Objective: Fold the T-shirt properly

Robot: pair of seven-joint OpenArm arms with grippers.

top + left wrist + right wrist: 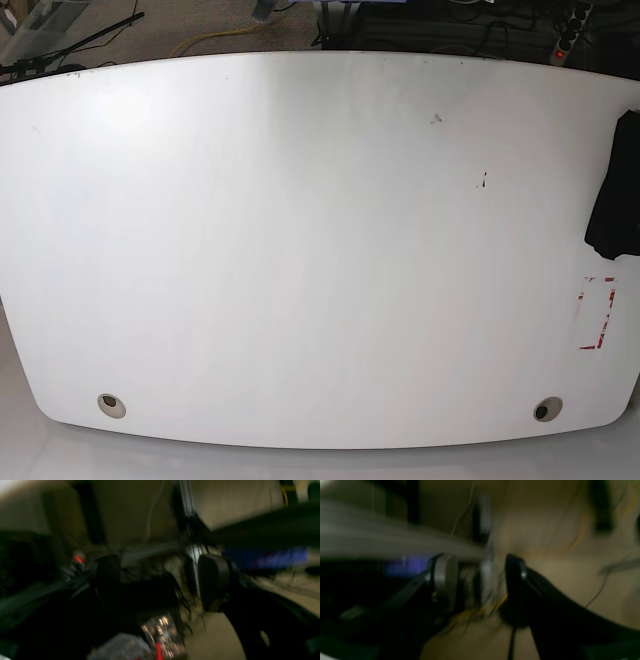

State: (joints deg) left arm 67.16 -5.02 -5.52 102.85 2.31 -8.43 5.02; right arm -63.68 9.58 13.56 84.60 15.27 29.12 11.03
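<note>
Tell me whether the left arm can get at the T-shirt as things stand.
Probably yes. The T-shirt lies at the right edge of the white table, the left arm's side, with nothing lying across the way. The left gripper is open, though out of the base view.

Left pincer (pixel 160 582) with dark rounded fingers, right pincer (pixel 480 580) with one grey-faced finger, one black

Your right claw (pixel 480 580) stands with its fingers (pixel 445 580) apart, nothing between them, against a motion-blurred tan background crossed by thin wires (pixel 597 592) and a blue glow (pixel 405 567).
</note>
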